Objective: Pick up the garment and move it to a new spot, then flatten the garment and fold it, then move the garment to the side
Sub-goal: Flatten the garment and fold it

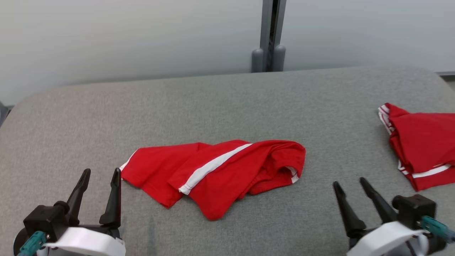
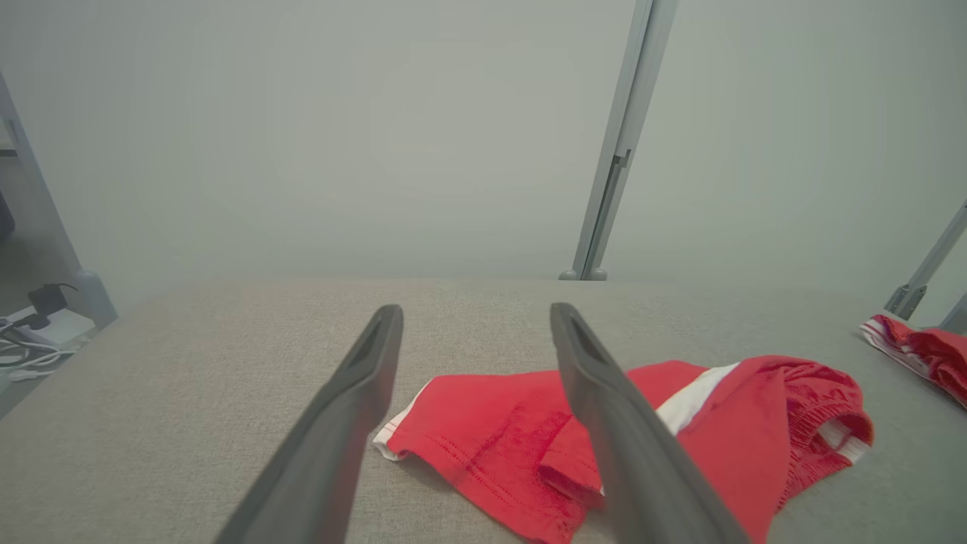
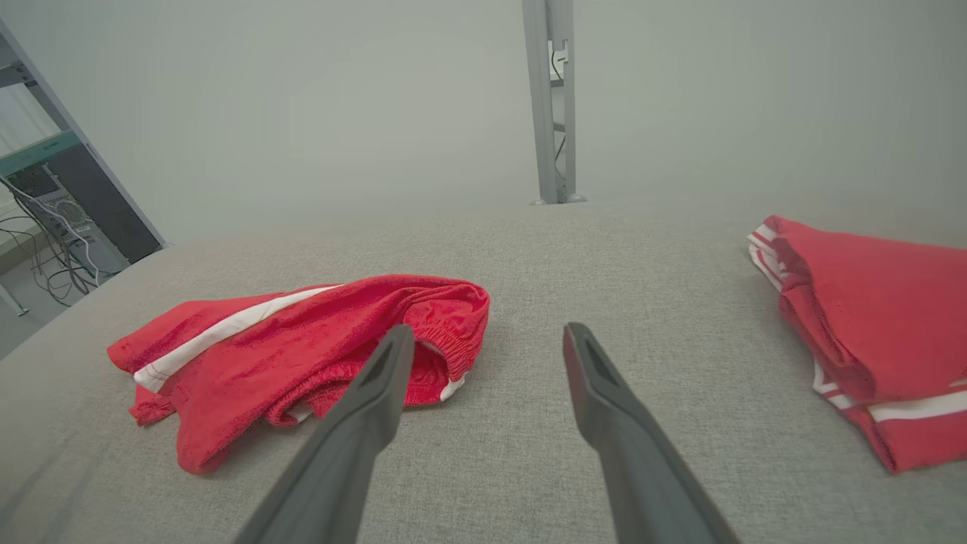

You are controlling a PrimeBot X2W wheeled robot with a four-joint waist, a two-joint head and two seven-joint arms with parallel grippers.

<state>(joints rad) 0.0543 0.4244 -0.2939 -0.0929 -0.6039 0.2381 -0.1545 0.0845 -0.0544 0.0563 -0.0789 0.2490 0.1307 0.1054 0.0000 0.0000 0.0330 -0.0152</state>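
Garment (red, white-striped) lies crumpled at centre; nearer, left gripper and right gripper both spread wide, holding nothing.

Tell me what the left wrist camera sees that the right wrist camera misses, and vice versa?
Of the two, just the left wrist view has the left arm's open fingers, floor cables and a slanted second post. Just the right wrist view has the right arm's open fingers and a computer tower with wires. Both share the crumpled red garment, a second red garment to its right, the grey surface and the upright post.
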